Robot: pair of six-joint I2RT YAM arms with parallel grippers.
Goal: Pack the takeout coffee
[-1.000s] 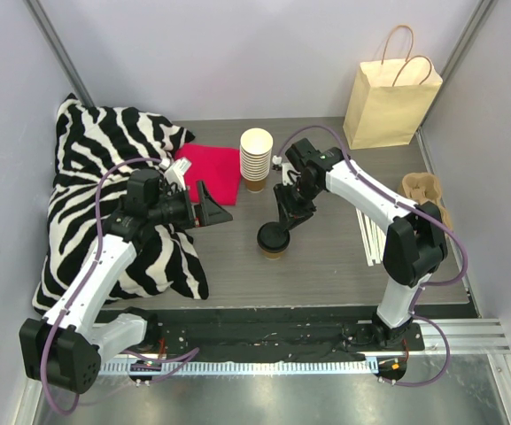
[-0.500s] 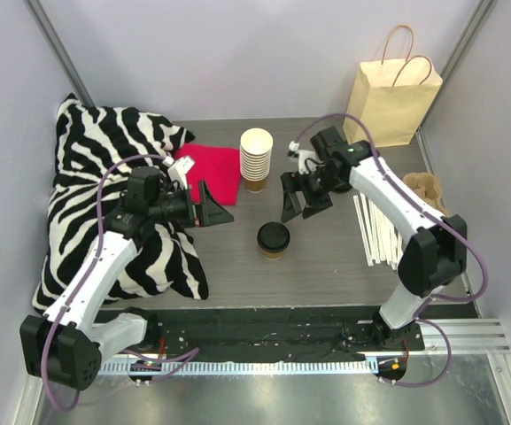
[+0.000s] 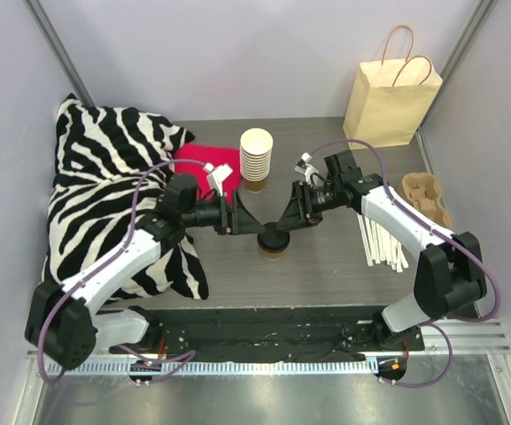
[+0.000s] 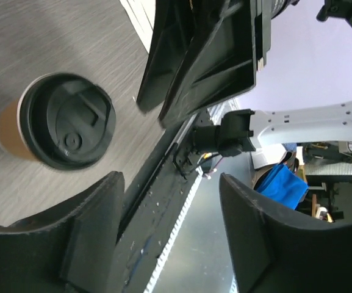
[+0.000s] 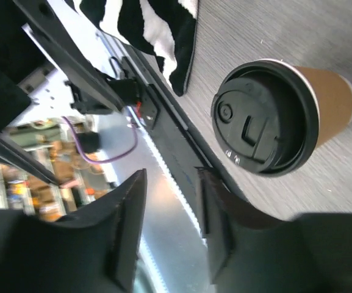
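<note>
Both arms have swung in on the cup since a second ago: left gripper [image 3: 248,223] came off the zebra pillow [image 3: 104,177] and right gripper [image 3: 287,220] rose a little, so now they flank the takeout coffee [image 3: 273,241] from either side. The coffee hasn't budged. It's upright, lid on, mid-table [image 3: 335,266], just in front of the stack of cream cups [image 3: 256,159]. On the left wrist cam the fingers [image 4: 81,235] are spread pretty wide with nothing between them, and the cup sits off to one side. Same on the right wrist cam, with a narrower gap, jaws apart, empty and the cup off to the side. From the top view both sets of tips look super close to the lid, but I can't tell if either actually touches.
</note>
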